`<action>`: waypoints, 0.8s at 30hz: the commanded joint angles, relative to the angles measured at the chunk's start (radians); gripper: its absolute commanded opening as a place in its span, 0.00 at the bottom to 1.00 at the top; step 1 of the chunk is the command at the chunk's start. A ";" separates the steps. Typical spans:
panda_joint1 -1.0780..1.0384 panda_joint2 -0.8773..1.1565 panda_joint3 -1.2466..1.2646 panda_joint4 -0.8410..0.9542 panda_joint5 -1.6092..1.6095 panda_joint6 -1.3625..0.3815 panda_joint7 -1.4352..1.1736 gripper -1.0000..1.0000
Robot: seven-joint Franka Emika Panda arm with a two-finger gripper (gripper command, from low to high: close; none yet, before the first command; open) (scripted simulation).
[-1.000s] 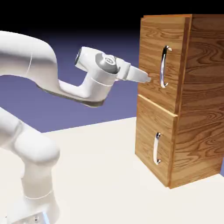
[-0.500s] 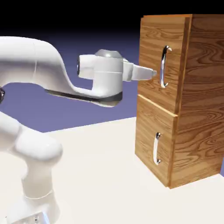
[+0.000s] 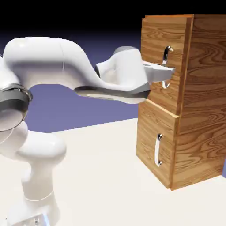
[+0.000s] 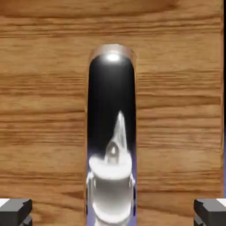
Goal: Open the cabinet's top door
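The cabinet [image 3: 201,92] of orange-brown wood stands at the exterior view's right. Its top door [image 3: 152,48] lies flush and shut. My gripper [image 3: 166,70] reaches level from the left, and its fingers sit around the middle of the door's long silver handle [image 3: 166,53]. In the hand view the handle [image 4: 111,110] runs up the middle as a shiny bar, and wood grain of the door [image 4: 44,88] fills the rest. My gripper [image 4: 112,212] is open: the grey fingertips [image 4: 15,211] show at the bottom corners, well apart from the bar on both sides.
Below the top door is a shorter door [image 3: 150,132] with a small silver handle [image 3: 157,150], also shut. The cabinet rests on a pale table [image 3: 101,167]. My white arm [image 3: 53,70] arches in from the left, above the table.
The arm has stretched to the right and the hand has turned level. The gripper went from short of the door to around the top handle.
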 commanded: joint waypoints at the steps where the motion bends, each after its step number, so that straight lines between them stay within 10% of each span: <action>1: -0.036 0.003 0.032 -0.018 0.020 -0.013 0.000 0.00; 24: -0.832 -0.073 0.819 -0.295 0.575 -0.139 -0.039 0.00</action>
